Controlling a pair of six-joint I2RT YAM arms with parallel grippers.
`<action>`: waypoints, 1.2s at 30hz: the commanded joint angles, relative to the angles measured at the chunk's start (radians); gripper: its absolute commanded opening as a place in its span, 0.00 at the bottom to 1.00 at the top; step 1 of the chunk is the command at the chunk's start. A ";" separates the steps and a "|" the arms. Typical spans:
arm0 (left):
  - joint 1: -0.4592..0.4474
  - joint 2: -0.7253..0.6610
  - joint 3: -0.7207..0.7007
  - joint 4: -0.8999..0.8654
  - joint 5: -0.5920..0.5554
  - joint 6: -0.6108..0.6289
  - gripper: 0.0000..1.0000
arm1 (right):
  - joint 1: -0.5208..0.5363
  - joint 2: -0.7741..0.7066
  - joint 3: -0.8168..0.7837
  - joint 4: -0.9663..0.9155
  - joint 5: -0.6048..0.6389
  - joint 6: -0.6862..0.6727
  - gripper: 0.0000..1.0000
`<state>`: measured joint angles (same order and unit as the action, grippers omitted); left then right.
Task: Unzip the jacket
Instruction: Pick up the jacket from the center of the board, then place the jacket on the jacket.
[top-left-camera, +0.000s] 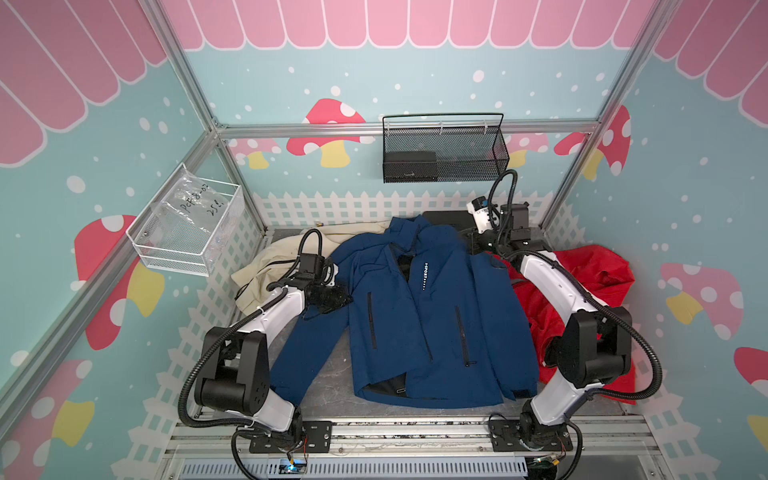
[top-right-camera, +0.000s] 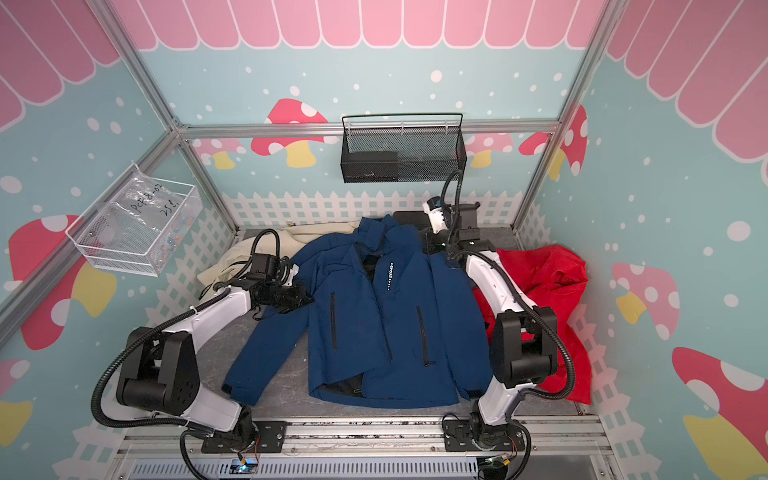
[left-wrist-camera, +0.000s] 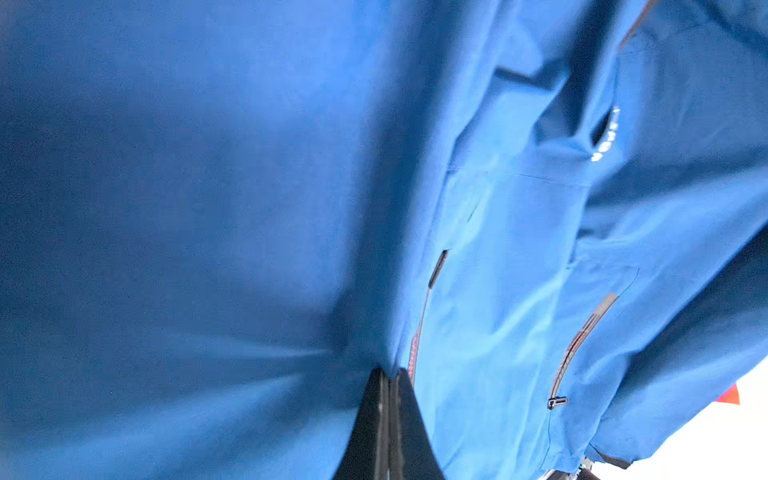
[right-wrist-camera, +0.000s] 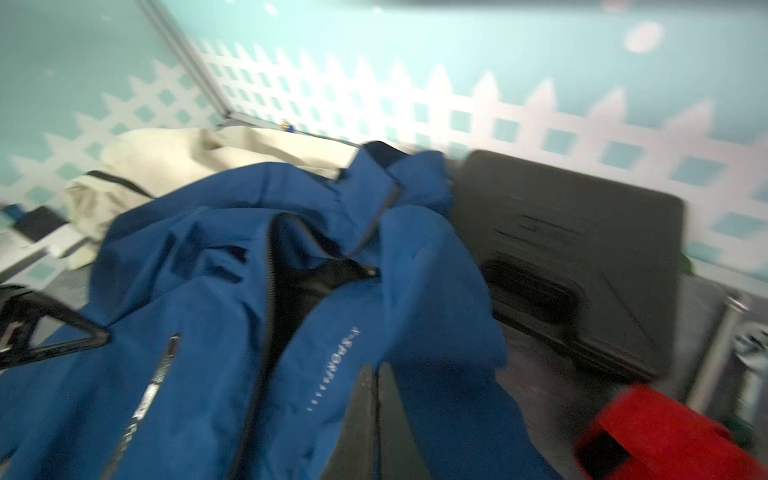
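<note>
1. Blue jacket (top-left-camera: 436, 328) lies front-up on the grey table (top-left-camera: 330, 384), between a beige garment (top-left-camera: 266, 270) and a red garment (top-left-camera: 590, 274).
2. Left gripper (left-wrist-camera: 388, 374): jaws pressed together, tips against the jacket's shoulder. It possibly nips a fold, but the view is blurred.
3. Right gripper (right-wrist-camera: 376, 370): fully closed, holding the jacket by the shoulder, near its white lettering.

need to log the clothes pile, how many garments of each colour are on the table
blue zip-front fabric jacket: 1
red shiny fabric garment: 1
cream crumpled cloth garment: 1
total: 3
</note>
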<state>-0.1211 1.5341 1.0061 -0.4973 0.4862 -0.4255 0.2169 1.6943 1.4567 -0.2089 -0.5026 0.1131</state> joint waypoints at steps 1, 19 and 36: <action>0.005 -0.060 0.057 0.021 0.006 0.016 0.00 | 0.136 -0.017 0.080 0.063 -0.076 0.027 0.00; 0.097 -0.148 0.380 -0.085 -0.053 0.015 0.00 | 0.496 0.441 0.780 0.096 0.025 0.072 0.00; 0.288 -0.002 0.530 -0.116 -0.120 0.042 0.22 | 0.556 0.760 0.949 0.370 0.128 0.141 0.43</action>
<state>0.1535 1.4986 1.5089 -0.6437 0.3950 -0.4038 0.7723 2.4210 2.3806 0.1402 -0.4076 0.2642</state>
